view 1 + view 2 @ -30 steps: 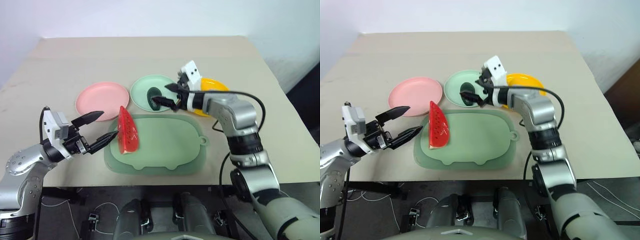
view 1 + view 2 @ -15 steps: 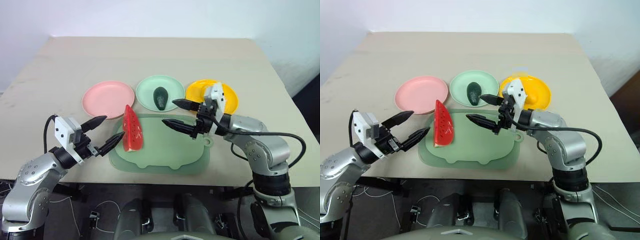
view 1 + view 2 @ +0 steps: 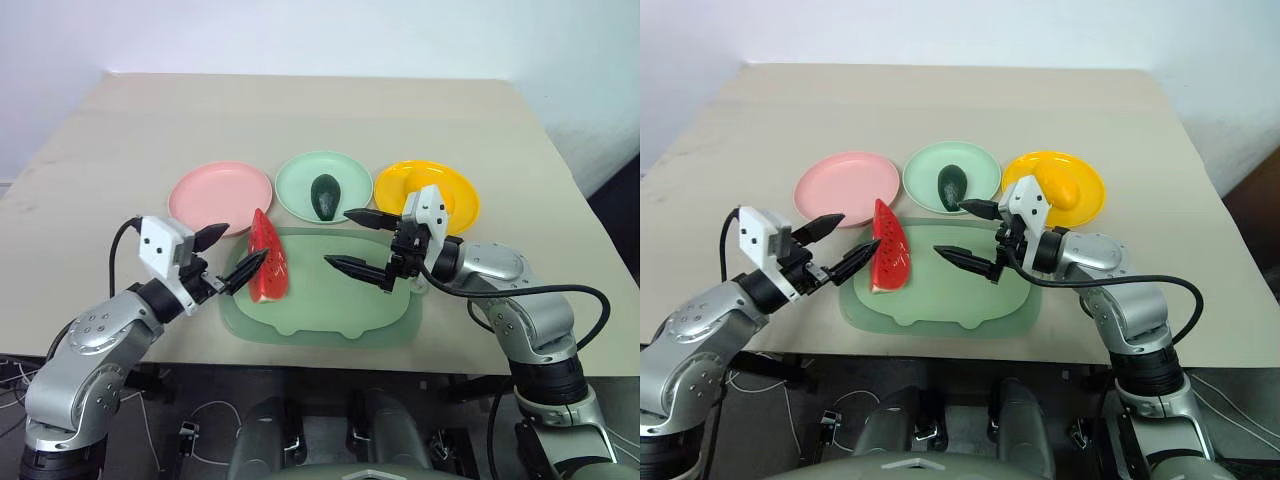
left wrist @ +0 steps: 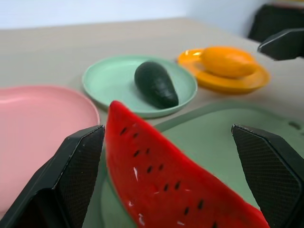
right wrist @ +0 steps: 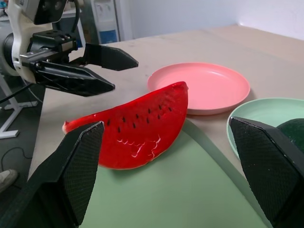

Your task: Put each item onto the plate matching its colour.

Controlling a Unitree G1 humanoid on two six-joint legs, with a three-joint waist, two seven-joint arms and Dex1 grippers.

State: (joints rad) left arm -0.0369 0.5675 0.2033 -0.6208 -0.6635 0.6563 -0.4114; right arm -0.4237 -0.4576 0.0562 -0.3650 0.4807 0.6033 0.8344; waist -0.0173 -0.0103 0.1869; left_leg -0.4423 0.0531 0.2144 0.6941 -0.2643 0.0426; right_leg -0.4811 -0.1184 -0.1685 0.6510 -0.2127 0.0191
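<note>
On the far left part of the mat (image 3: pixel 330 300), the watermelon (image 3: pixel 267 270) is stood on edge, its pointed end toward the pink plate (image 3: pixel 220 197), which lies bare just beyond it; this is the one fruit not yet matched to its colour. Its upright pose leaves both flat faces exposed, which would seem to suit a pinch across the wedge. The left gripper (image 3: pixel 232 257) is held level just beside it, jaws spread wide and empty, one finger on the plate side and the other close by the red face; from the left wrist view the wedge is seen between the fingers (image 4: pixel 76 175), so the hand is judged to be lined up for a grasp, though no contact can be made out. The avocado (image 3: pixel 325 194) is already laid on the green plate (image 3: pixel 298 187) and the mango (image 3: pixel 1058 186) on the yellow plate (image 3: pixel 1090 205), so those two pairs are judged done. The right gripper (image 3: pixel 362 243) is held over the mat's right part, jaws likewise wide and holding nothing, apart from the watermelon and near the plates it appears to have served. The short carry to the pink plate is judged best left to the left arm.
</note>
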